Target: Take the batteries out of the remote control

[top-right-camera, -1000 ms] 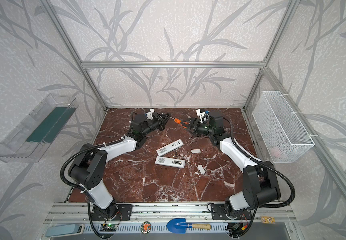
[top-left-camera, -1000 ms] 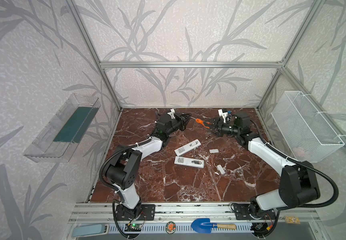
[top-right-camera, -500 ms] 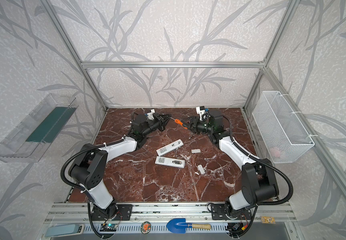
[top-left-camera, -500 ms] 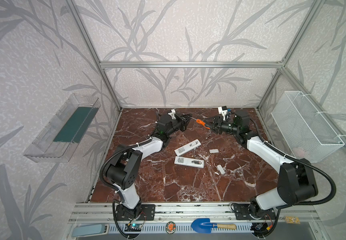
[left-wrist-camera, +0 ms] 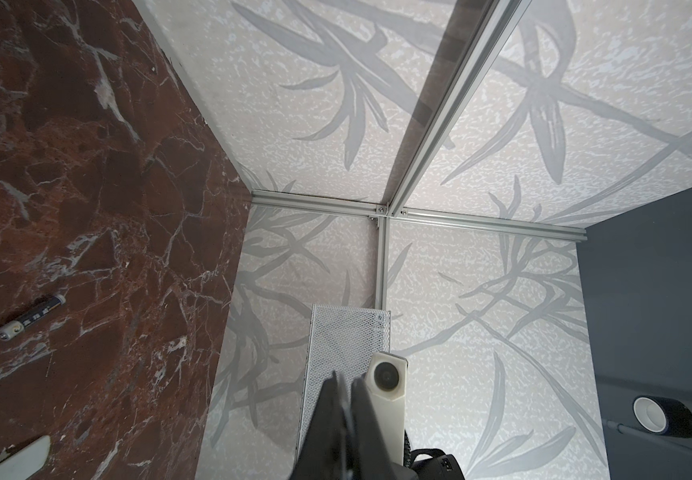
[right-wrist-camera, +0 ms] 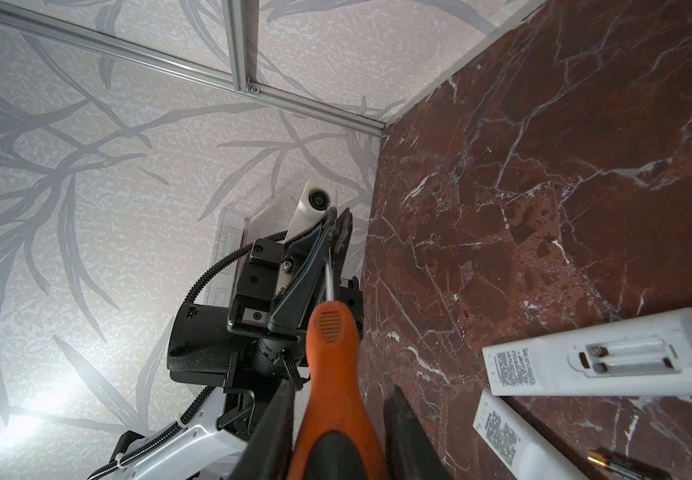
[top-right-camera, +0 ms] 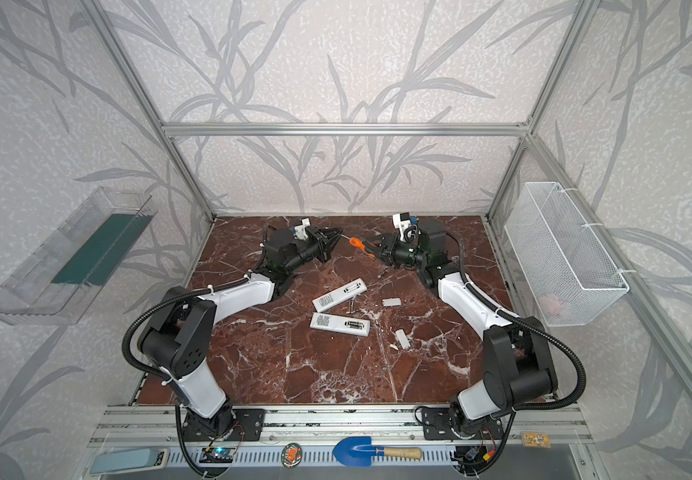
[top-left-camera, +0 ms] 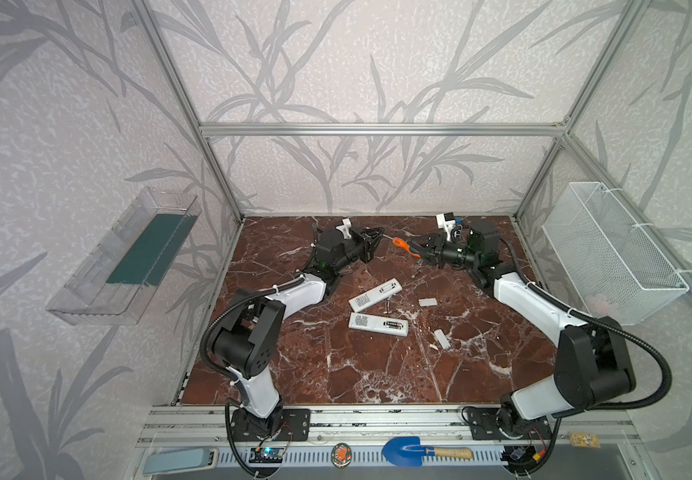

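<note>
An orange-handled screwdriver hangs between both arms above the back of the table. My left gripper is shut on its metal shaft. My right gripper is closed round the handle, a finger on each side. Two white remotes lie mid-table in both top views. The upper remote has an empty open compartment. The lower remote holds dark batteries. Two loose batteries lie between them, and another battery lies further back.
Two small white covers lie right of the remotes. A white wire basket hangs on the right wall and a clear bin on the left wall. A blue trowel rests on the front rail.
My right gripper was already at the screwdriver's handle and its fingers have closed in on it. The left arm has kept still with the shaft.
</note>
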Controlling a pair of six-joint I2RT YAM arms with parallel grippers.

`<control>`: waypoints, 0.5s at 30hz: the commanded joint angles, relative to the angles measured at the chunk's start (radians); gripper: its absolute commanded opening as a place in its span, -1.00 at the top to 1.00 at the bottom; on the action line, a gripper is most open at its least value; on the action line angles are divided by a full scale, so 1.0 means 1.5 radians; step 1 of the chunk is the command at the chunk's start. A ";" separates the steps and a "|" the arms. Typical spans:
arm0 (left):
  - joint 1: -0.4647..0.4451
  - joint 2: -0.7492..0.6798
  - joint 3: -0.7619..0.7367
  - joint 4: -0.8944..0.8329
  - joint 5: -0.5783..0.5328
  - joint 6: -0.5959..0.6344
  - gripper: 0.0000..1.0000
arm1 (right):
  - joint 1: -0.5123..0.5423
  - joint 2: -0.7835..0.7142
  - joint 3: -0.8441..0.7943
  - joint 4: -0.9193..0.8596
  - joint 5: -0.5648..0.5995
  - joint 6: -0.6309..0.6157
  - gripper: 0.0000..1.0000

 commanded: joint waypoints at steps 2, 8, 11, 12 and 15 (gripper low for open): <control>-0.001 0.001 0.002 0.011 0.031 0.007 0.79 | 0.002 -0.010 0.016 0.001 -0.004 -0.010 0.79; 0.012 -0.036 -0.026 -0.041 0.048 0.057 0.38 | -0.025 -0.030 0.019 -0.059 -0.011 -0.035 0.83; 0.025 -0.053 -0.047 -0.062 0.071 0.076 -0.97 | -0.049 -0.047 0.030 -0.140 -0.013 -0.075 0.84; 0.030 -0.062 -0.056 -0.068 0.078 0.088 -0.98 | -0.057 -0.052 0.044 -0.199 -0.011 -0.106 0.86; 0.048 -0.104 -0.065 -0.173 0.109 0.184 -0.98 | -0.079 -0.062 0.091 -0.380 -0.007 -0.212 0.91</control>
